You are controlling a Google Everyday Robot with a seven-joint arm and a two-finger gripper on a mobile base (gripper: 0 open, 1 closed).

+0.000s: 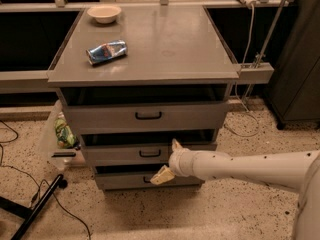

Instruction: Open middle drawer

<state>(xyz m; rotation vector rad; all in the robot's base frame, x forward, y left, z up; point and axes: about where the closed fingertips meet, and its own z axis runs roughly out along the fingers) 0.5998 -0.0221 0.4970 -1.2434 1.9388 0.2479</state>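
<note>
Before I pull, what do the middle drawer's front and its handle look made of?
The flat grey front of the middle drawer looks like painted sheet metal: matte, even colour, crisp edges. Its small black bar handle could be metal or plastic; unclear. The end effector sits just right of that handle, fingers open.

White black-dotted arm [250,166], cream hand [168,160] at tip

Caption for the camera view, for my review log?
Open pincer positioned just right of the small black bar handle on the flat grey metal middle drawer.
</note>
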